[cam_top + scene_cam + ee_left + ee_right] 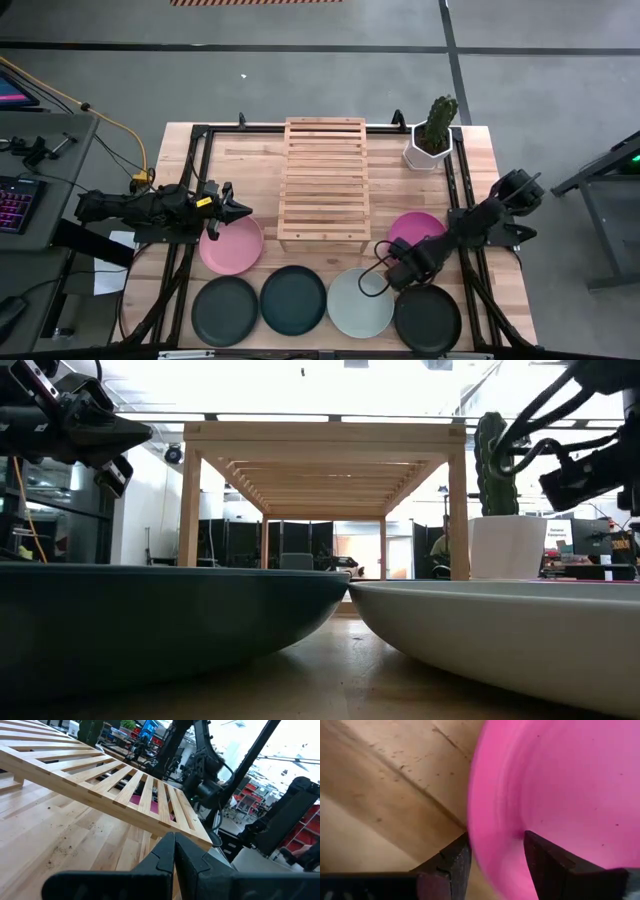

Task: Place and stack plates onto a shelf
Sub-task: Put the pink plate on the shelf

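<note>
A dark teal plate and a pale plate fill the foreground, rims nearly touching on the wooden surface. Behind them stands the slatted shelf, with a potted cactus just beside it.

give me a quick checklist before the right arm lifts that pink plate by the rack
1. Right gripper open around the rim of the round bright pink plate: ok, one finger each side of the rim.
2. Jaws closed on that rim: not ok, not gripping yet.
3. Light wooden slatted shelf free of plates on top: ok.
4. Left gripper out of the way: ok, shut, over the paler pink plate on the shelf's other side.
5. Pale mint-white plate and dark teal-black plate near the right arm undisturbed: ok, both flat on the wooden plank table.
6. Clearance past the potted cactus: cannot tell.
</note>
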Robot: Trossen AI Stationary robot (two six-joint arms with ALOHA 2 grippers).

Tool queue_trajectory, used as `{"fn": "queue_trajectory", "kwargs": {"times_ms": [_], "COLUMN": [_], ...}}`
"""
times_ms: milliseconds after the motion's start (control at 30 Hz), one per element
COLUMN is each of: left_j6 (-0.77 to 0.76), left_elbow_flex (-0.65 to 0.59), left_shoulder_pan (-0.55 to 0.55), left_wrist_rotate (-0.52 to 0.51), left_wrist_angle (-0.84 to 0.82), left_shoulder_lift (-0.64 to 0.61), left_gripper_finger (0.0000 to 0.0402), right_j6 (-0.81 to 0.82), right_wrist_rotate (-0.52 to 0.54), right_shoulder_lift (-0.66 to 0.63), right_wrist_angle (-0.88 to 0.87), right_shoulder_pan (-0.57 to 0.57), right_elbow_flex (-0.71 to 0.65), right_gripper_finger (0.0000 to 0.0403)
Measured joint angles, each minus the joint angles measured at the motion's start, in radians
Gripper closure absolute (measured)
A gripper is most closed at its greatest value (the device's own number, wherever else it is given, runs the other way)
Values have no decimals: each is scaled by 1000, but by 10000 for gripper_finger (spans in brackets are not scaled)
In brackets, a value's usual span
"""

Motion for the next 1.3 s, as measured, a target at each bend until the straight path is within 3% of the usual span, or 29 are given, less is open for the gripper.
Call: {"fn": "queue_trajectory", "kwargs": {"times_ms": [167, 333, 400, 700, 933, 1133, 1300], "left_j6": [0, 0, 0, 0, 0, 0, 0], "left_elbow_flex": [0, 0, 0, 0, 0, 0, 0], "left_shoulder_pan": [0, 0, 0, 0, 0, 0, 0], "left_wrist_rotate": [0, 0, 0, 0, 0, 0, 0], "left_wrist_angle": [0, 0, 0, 0, 0, 0, 0], "left_shoulder_lift": [0, 0, 0, 0, 0, 0, 0], "left_gripper_finger": [401, 401, 401, 401, 401, 401, 401], "right_j6": [0, -19, -48, -53, -72, -297, -774], "right_wrist_rotate": [14, 21, 23, 107, 333, 569, 593], "right_shoulder_lift": [17, 9, -9, -182, -311, -309, -226], "right_wrist_angle": [-14, -57, -74, -400, -634, -670, -527], "right_shoulder_pan": [0, 0, 0, -6, -77, -210, -381], "right_elbow_flex": [4, 1, 9, 202, 468, 746, 946], "right_gripper_finger": [262, 365, 389, 402, 403, 403, 403]}}
